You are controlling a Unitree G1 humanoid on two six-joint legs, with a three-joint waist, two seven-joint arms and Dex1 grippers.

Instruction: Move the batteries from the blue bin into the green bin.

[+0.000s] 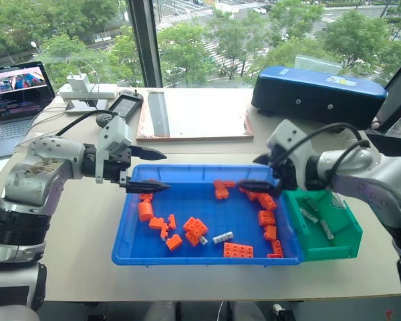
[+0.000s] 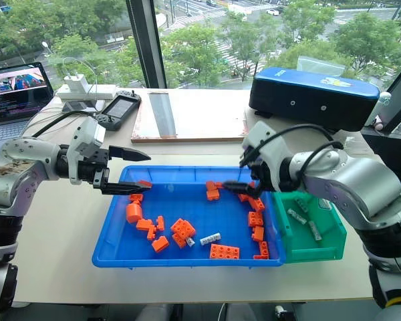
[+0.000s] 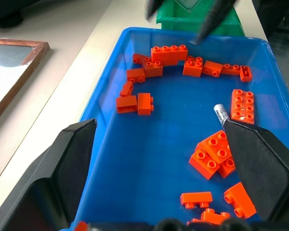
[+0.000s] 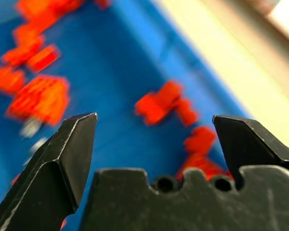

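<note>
The blue bin [image 1: 187,257] lies in the middle of the table, holding many orange bricks [image 1: 195,229] and a grey battery [image 1: 222,237] near its front. This battery also shows in the left wrist view [image 3: 220,114]. The green bin [image 1: 329,249] stands against the blue bin's right end with three batteries [image 1: 310,215] inside. My left gripper [image 1: 157,170] hovers open and empty over the blue bin's left end. My right gripper [image 1: 250,174] hangs open and empty over the blue bin's right part, beside the green bin; the right wrist view [image 4: 154,119] shows its fingers wide apart above blurred bricks.
A dark navy case [image 1: 321,93] sits at the back right. A framed board [image 1: 194,114] lies behind the blue bin. A handheld controller [image 1: 123,105], a white charger [image 1: 87,89] and a laptop [image 1: 13,100] stand at the back left.
</note>
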